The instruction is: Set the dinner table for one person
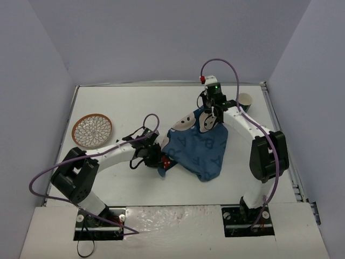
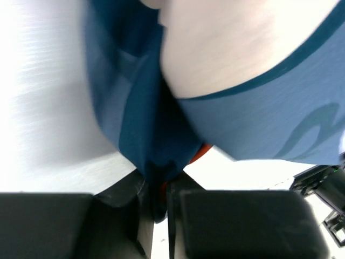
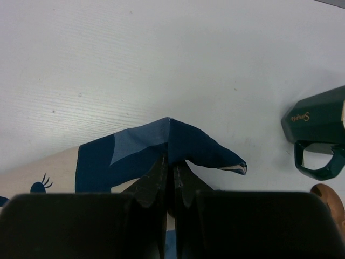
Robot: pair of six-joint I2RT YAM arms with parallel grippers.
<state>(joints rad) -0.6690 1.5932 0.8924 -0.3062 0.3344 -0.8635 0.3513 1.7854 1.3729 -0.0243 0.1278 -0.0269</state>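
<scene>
Left fingers (image 2: 242, 221) pinched on placemat (image 1: 202, 148) near corner | right fingers (image 3: 253, 226) clamped on far corner, 2 grips likely to spread it flat | cloth bunched mid white surface (image 1: 135, 102), which spans workspace | patterned plate (image 1: 92, 130) sits left

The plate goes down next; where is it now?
Top view: the patterned plate lies on the left side of the dinner table, beyond the left arm, left of the blue placemat.

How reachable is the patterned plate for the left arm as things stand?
Probably not yet: the left gripper is shut on the blue placemat. The plate lies nearby on that side, nothing between, so after letting go it looks reachable.
</scene>
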